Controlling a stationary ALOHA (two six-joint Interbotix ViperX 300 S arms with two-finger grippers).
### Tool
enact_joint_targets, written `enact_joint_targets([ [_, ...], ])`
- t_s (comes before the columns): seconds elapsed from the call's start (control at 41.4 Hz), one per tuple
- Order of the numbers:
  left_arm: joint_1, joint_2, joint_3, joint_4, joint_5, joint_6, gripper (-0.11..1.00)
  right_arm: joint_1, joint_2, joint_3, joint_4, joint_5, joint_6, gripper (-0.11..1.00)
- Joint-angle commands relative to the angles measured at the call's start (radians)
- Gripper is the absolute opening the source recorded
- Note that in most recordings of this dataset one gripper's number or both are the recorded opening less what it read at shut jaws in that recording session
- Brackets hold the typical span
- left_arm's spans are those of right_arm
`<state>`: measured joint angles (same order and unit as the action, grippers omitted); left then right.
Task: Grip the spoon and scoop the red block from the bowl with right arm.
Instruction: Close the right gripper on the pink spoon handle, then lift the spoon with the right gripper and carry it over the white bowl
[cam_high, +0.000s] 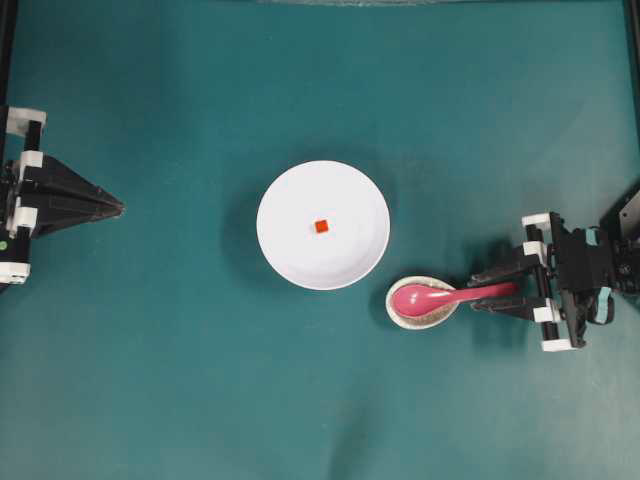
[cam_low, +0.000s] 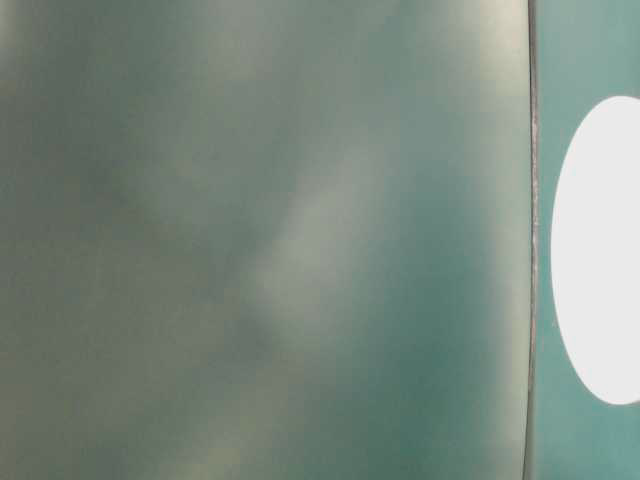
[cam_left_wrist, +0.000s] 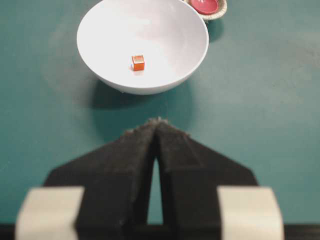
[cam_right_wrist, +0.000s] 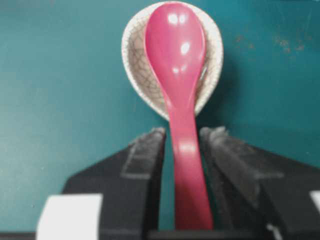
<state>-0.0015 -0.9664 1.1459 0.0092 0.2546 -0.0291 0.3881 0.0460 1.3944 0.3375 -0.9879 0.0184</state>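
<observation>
Right gripper (cam_right_wrist: 182, 142) straddles the spoon (cam_right_wrist: 177, 65) handle, one finger on each side. Jaws spread; narrow gaps show on both sides of the handle in the right wrist view, so no pinch yet. Judgement: this is the grasp step, fingers lined up along the handle axis so that closing will clamp it square.

Spoon lies scoop-up in a small crackle-glazed dish (cam_right_wrist: 134, 65), handle overhanging the rim toward the right arm (cam_high: 585, 270). The dish props the handle off the table (cam_high: 150, 380), likely so fingers can get around it.

Bowl (cam_high: 290, 250) sits mid-table, just beside the dish and up-left of it in the overhead view. Block (cam_high: 321, 226) rests near the bowl's centre, on the bottom, clear of the walls. Nothing else in the bowl.

Left gripper (cam_left_wrist: 158, 125) is parked at the left edge, tips pressed together, holding nothing, pointing at the bowl from well apart. It has no job in this task, as I read it.

Table-level view is blurred; only a white oval at right, probably the bowl.

Writing: none readable on spoon, dish, bowl or arms.

Risk: glossy handle may slip or tilt when clamped.
</observation>
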Motion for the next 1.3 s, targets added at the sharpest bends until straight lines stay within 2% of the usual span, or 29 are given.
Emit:
enact_joint_targets([
  [0.0, -0.002, 0.006, -0.023, 0.003, -0.005, 0.000, 0.00, -0.002, -0.006, -0.008, -0.002, -0.015, -0.002, 0.40],
  [0.217, -0.002, 0.006, -0.021, 0.003, -0.005, 0.000, 0.00, -0.002, -0.009, -0.009, -0.003, -0.026, -0.002, 0.24],
  [0.386, -0.002, 0.006, -0.021, 0.003, -0.002, -0.002, 0.00, -0.002, -0.052, -0.017, -0.002, -0.011, -0.002, 0.24],
  [0.507, -0.002, 0.005, -0.023, 0.003, 0.005, -0.002, 0.00, -0.003, -0.120, -0.035, -0.002, 0.046, -0.005, 0.24],
  [0.676, -0.002, 0.003, -0.025, 0.003, 0.025, -0.002, 0.00, -0.020, -0.232, -0.075, -0.002, 0.213, -0.028, 0.24],
  [0.87, -0.002, 0.002, -0.023, 0.003, 0.034, -0.002, 0.00, -0.058, -0.365, -0.140, -0.002, 0.416, -0.089, 0.24],
  [1.063, -0.002, 0.002, -0.023, 0.003, 0.034, -0.002, 0.00, -0.143, -0.483, -0.225, -0.003, 0.635, -0.137, 0.24],
  [1.28, -0.002, 0.002, -0.025, 0.003, 0.034, 0.000, 0.00, -0.261, -0.549, -0.330, -0.006, 0.868, -0.161, 0.24],
])
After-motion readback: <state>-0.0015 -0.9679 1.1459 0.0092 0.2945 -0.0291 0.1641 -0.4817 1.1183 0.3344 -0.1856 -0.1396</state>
